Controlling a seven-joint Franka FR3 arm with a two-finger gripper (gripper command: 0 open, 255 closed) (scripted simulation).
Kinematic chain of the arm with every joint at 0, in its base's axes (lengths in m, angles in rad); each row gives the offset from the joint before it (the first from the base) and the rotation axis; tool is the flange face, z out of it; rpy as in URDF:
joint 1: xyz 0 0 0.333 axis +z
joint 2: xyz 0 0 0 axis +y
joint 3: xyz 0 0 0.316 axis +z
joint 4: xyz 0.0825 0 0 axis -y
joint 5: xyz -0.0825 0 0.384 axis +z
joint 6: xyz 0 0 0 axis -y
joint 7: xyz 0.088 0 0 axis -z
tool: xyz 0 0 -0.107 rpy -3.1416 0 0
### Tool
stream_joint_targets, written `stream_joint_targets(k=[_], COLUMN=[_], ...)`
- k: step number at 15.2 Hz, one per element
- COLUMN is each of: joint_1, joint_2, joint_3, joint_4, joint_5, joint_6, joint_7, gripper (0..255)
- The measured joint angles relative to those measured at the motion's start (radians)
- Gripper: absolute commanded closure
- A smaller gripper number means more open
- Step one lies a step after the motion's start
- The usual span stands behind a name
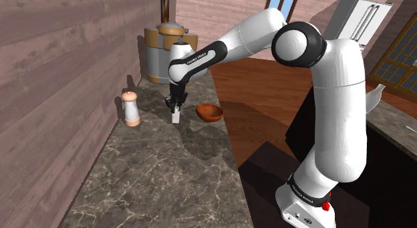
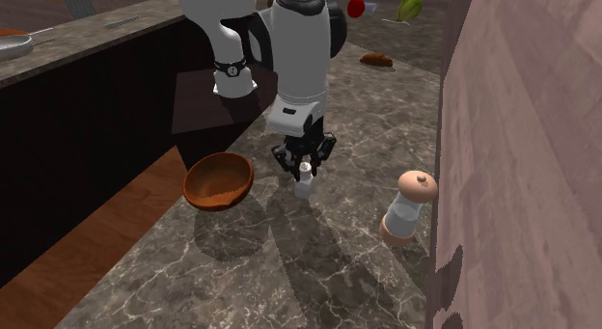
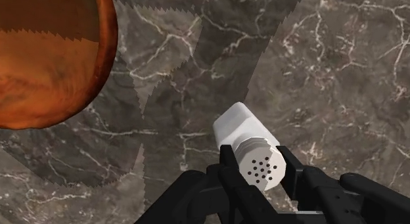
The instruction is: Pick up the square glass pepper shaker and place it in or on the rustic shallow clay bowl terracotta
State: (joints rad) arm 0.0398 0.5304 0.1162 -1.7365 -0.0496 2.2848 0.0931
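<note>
The black two-finger gripper (image 3: 259,169) clasps the holed cap, plain in the wrist view, of the square white pepper shaker (image 3: 240,131) near the half-cropped reddish-brown shallow clay bowl (image 3: 46,58); whether it touches the dark marbled counter (image 3: 328,71) is unclear.

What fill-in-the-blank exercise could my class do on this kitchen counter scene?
1. The gripper is ____ on the white shaker.
2. The orange-brown bowl is ____ inside.
3. The pepper mill stands ____ near the wooden wall.

Missing words: shut; empty; upright.
</note>
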Motion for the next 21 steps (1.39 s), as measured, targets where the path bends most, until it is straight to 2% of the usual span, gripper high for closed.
stream_joint_targets(k=[21], joint_1=[-0.007], joint_2=[-0.132], joint_3=[0.01], joint_4=[0.097], joint_5=[0.018], joint_6=[-0.228], joint_7=[-0.009], gripper=[255])
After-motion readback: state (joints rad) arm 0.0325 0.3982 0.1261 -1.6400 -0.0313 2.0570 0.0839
